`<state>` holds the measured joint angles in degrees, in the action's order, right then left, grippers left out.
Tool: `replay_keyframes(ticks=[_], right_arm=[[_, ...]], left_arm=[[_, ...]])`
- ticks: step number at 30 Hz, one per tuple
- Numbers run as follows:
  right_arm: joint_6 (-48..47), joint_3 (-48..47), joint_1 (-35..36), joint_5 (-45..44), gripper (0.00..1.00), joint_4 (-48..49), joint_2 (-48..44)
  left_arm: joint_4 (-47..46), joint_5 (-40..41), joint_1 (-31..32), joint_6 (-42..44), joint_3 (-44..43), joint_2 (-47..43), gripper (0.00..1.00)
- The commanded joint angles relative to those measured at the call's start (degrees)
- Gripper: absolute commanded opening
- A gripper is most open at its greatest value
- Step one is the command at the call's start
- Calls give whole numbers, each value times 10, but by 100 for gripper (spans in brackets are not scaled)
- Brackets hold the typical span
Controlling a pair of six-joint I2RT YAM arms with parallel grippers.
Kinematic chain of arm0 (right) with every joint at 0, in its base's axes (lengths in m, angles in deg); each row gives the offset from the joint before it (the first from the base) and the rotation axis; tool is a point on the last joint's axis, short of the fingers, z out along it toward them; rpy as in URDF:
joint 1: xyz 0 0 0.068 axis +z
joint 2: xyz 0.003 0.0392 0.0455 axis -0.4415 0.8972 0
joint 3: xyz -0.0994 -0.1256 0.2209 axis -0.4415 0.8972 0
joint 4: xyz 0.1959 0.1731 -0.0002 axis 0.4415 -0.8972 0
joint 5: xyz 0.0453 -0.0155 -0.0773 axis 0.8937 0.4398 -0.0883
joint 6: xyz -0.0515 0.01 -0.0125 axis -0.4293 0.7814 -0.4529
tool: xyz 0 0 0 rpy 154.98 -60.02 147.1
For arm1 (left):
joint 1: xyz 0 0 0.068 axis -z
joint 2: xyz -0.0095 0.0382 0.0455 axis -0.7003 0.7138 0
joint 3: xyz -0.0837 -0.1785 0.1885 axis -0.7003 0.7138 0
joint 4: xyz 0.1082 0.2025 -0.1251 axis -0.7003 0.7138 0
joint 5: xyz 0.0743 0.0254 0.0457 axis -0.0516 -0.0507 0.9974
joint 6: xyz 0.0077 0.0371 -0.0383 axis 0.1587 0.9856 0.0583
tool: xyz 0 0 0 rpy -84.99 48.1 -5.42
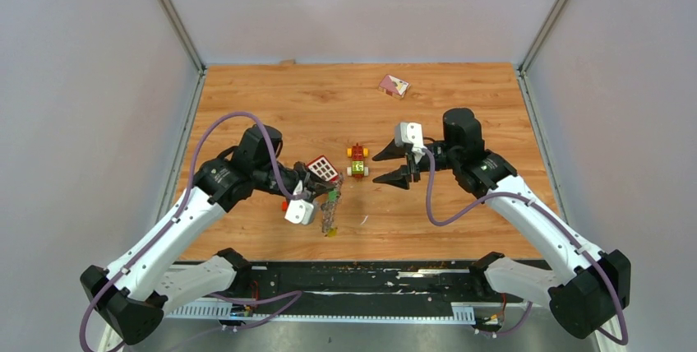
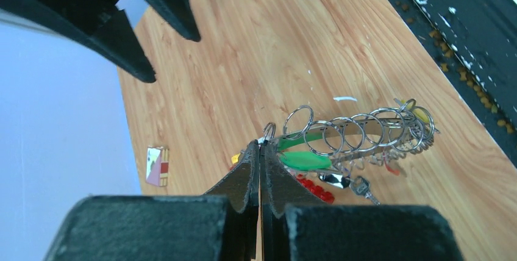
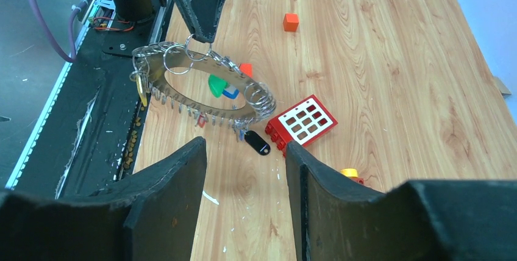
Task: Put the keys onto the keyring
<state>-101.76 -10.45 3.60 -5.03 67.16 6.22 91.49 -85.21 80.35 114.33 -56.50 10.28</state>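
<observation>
The left pincer (image 1: 322, 194) is closed tight. Its two black fingers (image 2: 251, 178) meet around a small split ring at the edge of the keyring (image 3: 195, 103), a large flat grey metal ring rimmed with wire loops and small silver keys. The keyring hangs tilted from that grip over the near middle of the wooden bench (image 1: 460, 105), its pinched edge uppermost. Whether its low edge touches the wood cannot be told.

Keys with green plastic heads (image 2: 305, 160) and one with a blue head (image 3: 230, 92) sit on the ring, and a yellow one (image 3: 142, 90) hangs at the side nearest the arm bases. A black-headed key (image 3: 257, 143) lies just beside the ring's edge; whether it is attached cannot be told.

The right pincer (image 1: 376, 168) is about half open and grips nothing. It points towards the left arm from across the bench. Between the two pincers stands a small red-and-yellow toy car (image 1: 357, 160).

A red plastic brick with a grid of window holes (image 3: 302, 124) lies flat just beside the keyring. An orange cube (image 3: 291, 22) sits well apart on the wood, and a small red-and-white block (image 1: 393, 85) lies near the far edge.
</observation>
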Motion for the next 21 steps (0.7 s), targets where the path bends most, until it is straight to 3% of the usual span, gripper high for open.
replay_keyframes(ticks=[1, 6, 14, 21], right_arm=[[-20, -22, 0, 6, 51, -3, 1], [-5, -18, 6, 14, 51, 9, 5], [16, -22, 24, 13, 49, 20, 15], [18, -26, 25, 10, 48, 16, 7]], left_arm=[[44, -14, 1, 130, -10, -14, 0], [17, -10, 2, 81, -11, -13, 0], [-133, -3, 1, -176, 2, -5, 0], [-262, -19, 2, -344, 50, -5, 0]])
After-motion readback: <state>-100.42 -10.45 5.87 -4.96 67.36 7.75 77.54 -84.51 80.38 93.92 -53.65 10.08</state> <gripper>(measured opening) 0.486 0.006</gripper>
